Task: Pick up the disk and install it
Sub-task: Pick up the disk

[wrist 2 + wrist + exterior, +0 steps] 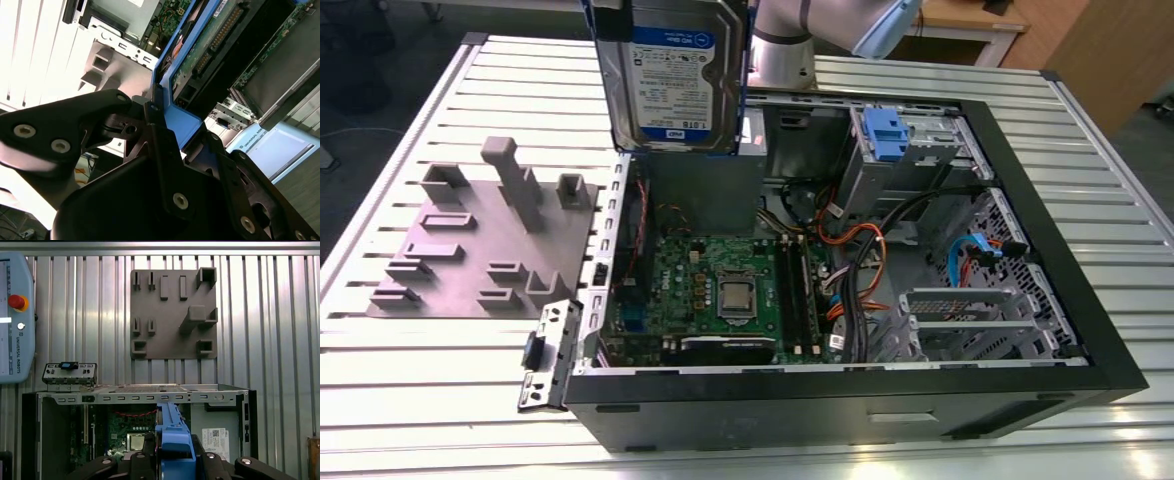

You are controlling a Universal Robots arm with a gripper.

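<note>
The disk [670,75], a silver hard drive with a white-and-blue label in a blue carrier, hangs upright over the back left corner of the open computer case [854,385]. The grey robot arm [787,40] rises behind it. In the second wrist view my gripper [182,130] is shut on the carrier's blue edge, and the disk [210,45] shows its green circuit-board side beyond the black fingers [155,125]. In the first wrist view the disk [172,437] is edge-on between the fingers of the gripper [175,457], above the case's motherboard [132,432].
Inside the case a fixed blue caddy [886,135] sits in the drive cage at the exterior view's back right, with orange and black cables beside it. A grey fixture plate [480,240] with upright posts lies on the slatted table. A small bracket [547,350] lies by the case. A pendant [15,315] rests on the table.
</note>
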